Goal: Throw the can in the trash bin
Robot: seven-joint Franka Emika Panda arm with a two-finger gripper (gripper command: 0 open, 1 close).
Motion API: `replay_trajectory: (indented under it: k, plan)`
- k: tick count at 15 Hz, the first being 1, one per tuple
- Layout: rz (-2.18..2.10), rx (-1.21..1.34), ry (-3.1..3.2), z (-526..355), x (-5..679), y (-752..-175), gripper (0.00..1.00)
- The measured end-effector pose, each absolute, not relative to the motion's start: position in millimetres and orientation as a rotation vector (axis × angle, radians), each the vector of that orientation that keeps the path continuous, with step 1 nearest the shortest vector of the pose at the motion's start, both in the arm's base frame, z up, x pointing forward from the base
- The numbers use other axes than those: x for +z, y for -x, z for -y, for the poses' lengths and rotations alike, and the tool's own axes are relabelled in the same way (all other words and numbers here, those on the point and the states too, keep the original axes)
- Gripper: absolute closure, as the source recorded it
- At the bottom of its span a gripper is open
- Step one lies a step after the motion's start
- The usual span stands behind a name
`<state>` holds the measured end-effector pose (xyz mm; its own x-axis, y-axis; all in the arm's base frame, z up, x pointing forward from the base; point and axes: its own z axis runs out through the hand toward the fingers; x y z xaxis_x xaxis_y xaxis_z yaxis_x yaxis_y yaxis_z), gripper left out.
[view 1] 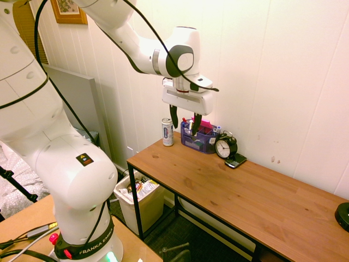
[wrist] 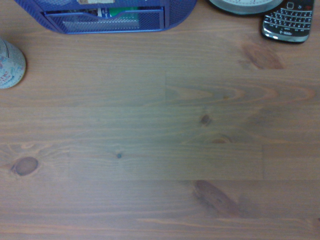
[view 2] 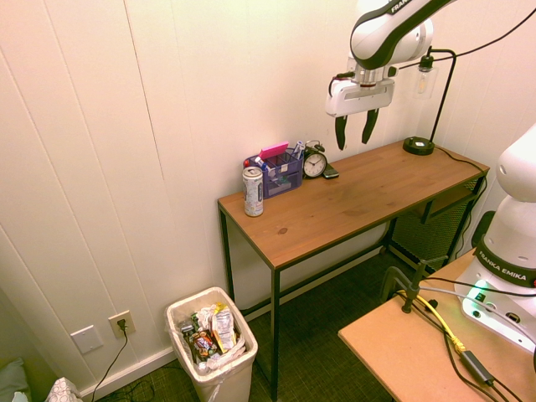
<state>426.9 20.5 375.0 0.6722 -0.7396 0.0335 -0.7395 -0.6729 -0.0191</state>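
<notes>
Can (view 2: 252,191) upright at the wooden desk's (view 2: 360,201) corner near the wall, just beside the blue organiser (view 2: 280,172). Gripper (view 2: 354,130) hangs above the desk, well clear of the can, fingers spread, empty. Trash bin (view 2: 213,356) on the floor below the desk's end, rubbish inside.

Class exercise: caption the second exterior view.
Open gripper hovers above the desk; can stands upright; trash bin below.

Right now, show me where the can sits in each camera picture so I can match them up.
First exterior view: the can stands upright at the desk's back corner, left of the blue organiser.
Second exterior view: the can is at the desk's left end, left of the organiser.
Wrist view: only its edge shows at the picture's border.
Shared landmark: the blue organiser.
</notes>
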Motion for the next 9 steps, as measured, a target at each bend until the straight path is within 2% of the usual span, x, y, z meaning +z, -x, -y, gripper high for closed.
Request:
replay_trajectory:
  k: [4, 9]
  plan:
    - [-1.251, -0.074, 2.845, -22.6, 375.3, -430.5, 0.0]
    - [-1.064, -0.131, 2.901, -128.2, 387.8, -460.5, 0.0]
